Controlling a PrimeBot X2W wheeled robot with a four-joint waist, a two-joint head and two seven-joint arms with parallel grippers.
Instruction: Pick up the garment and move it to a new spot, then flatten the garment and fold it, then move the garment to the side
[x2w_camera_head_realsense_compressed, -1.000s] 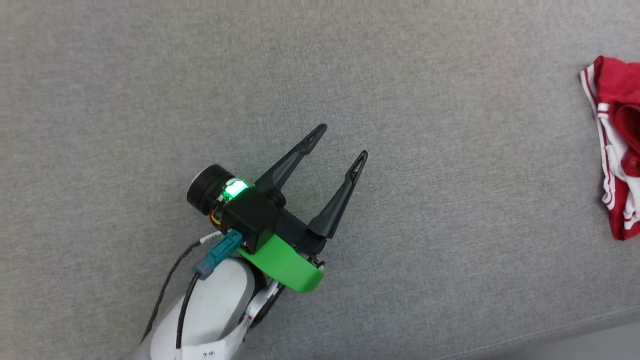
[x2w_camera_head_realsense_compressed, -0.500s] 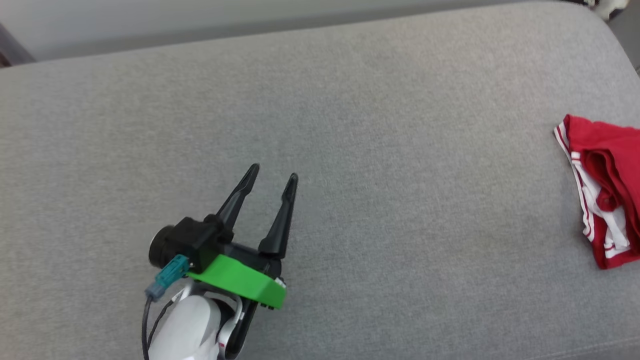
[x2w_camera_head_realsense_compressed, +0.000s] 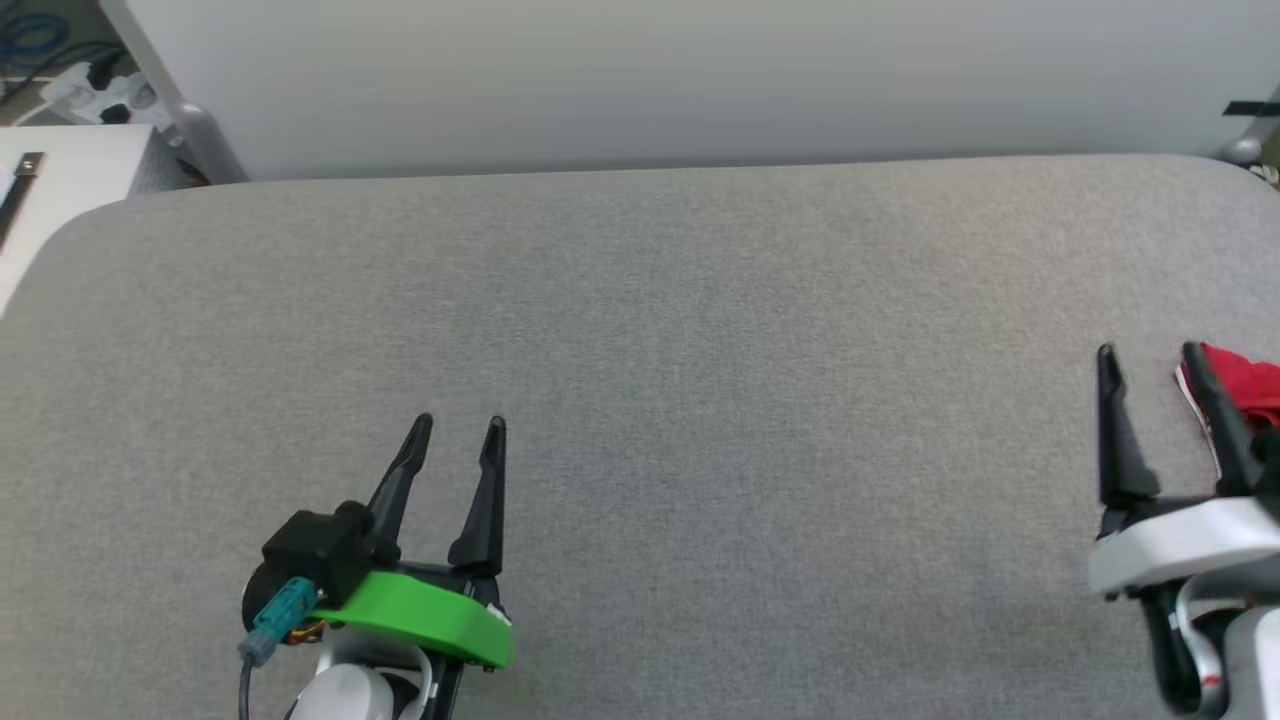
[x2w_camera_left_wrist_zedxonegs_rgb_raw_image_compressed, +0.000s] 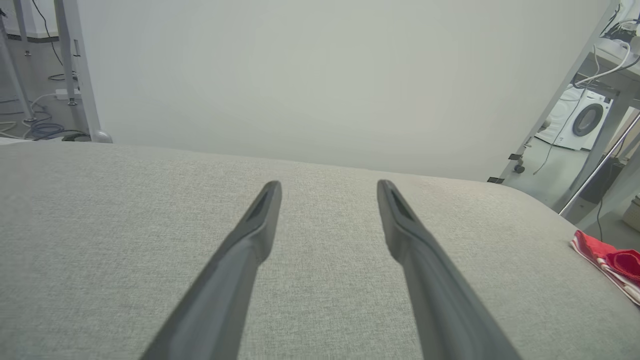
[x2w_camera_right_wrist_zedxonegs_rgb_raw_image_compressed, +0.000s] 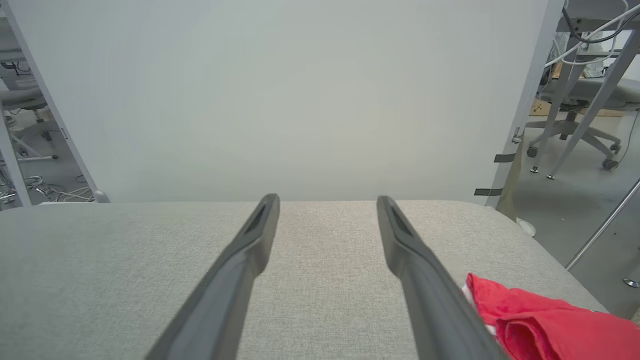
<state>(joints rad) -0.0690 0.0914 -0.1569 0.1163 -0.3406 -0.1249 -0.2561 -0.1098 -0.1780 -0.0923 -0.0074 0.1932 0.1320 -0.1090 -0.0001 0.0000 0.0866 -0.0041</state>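
Lying just beside the right gripper (x2w_camera_head_realsense_compressed: 1147, 352) — jaws spread — is the garment (x2w_camera_head_realsense_compressed: 1245, 385); left gripper (x2w_camera_head_realsense_compressed: 460, 422) spread too.

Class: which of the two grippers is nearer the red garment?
The right gripper, on the white mount: the garment lies right beside it. The left gripper, on a green mount, sits far across the grey surface.

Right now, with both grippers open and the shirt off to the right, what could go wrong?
1. The garment lies right beside the right gripper, which overlaps the cloth in the head view. A sideways swing could snag and drag it.
2. The garment sits close to the right edge of the cushion, with floor beyond. A nudge might push it off.
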